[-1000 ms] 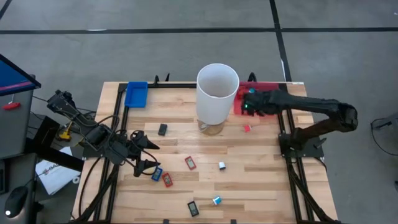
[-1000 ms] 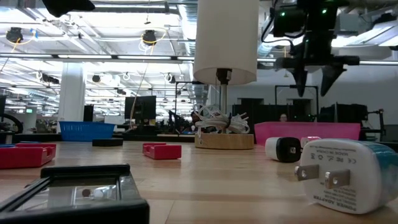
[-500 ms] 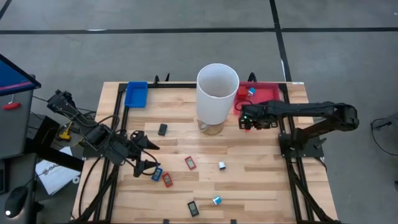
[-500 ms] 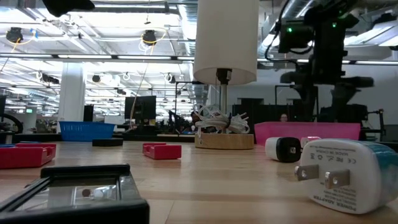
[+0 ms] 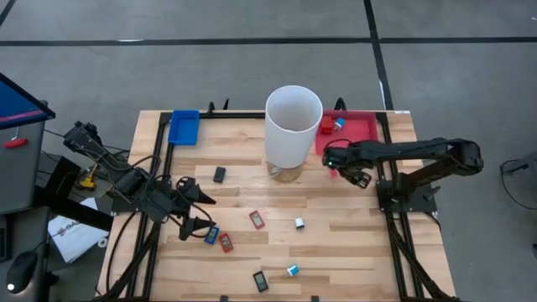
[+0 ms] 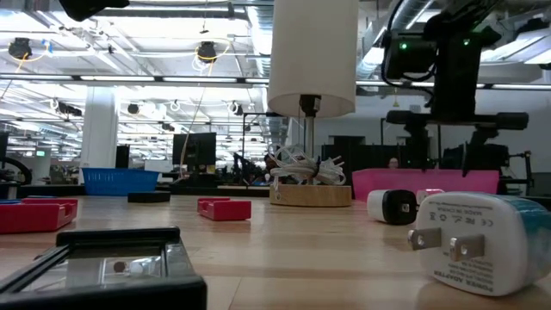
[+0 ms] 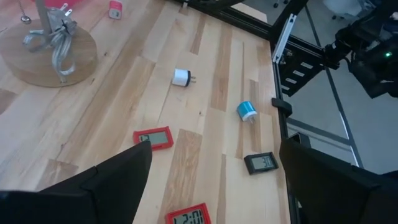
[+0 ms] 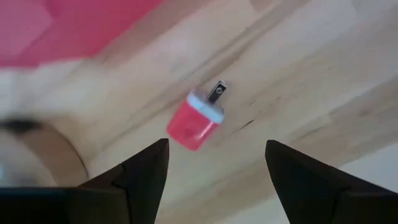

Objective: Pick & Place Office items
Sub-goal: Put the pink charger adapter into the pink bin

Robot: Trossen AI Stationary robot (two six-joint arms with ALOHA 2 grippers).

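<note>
Two dark fingers of the right hand stand apart and grip nothing, poised above a small red plug adapter that lies on the desk just in front of the red tray. In that tray sit a red piece and a blue-white charger. The tall white cylinder stands beside. The left hand waits spread open and empty at the desk's left edge, near a blue clock and a red clock.
</note>
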